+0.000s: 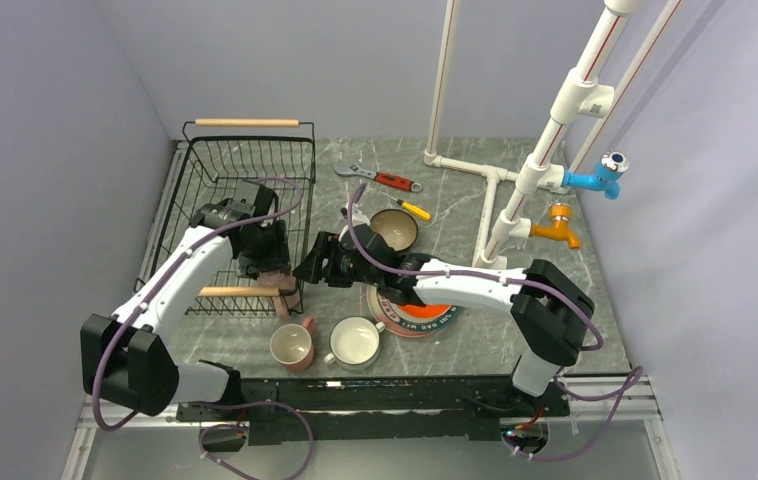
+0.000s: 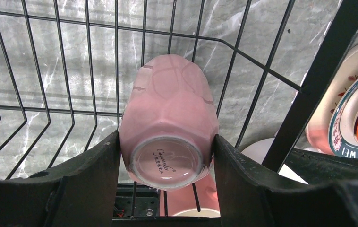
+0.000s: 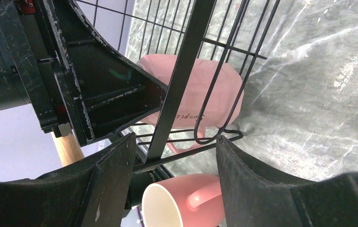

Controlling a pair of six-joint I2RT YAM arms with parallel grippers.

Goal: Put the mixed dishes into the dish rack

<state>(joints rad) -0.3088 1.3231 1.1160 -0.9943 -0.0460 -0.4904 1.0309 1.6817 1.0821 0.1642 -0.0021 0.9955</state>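
Note:
My left gripper (image 1: 267,268) is shut on a pink mug (image 2: 167,118), its base toward the wrist camera, low inside the dish rack (image 1: 217,185) near its front right corner. The same mug shows through the wires in the right wrist view (image 3: 208,92). My right gripper (image 1: 317,265) is open, and its jaws straddle the rack's corner post (image 3: 174,85) from outside. A second pink mug (image 1: 293,345) and a white mug (image 1: 355,342) stand on the table in front. The brown bowl (image 1: 393,230) sits further back. The orange-red plate (image 1: 433,311) lies on the lettered-rim plate (image 1: 403,322), partly under my right arm.
A red-handled wrench (image 1: 385,180) and a yellow-handled screwdriver (image 1: 411,208) lie behind the bowl. A white pipe frame (image 1: 495,190) with blue and orange taps stands at the back right. The rack's near wooden handle (image 1: 240,291) is beside my left gripper.

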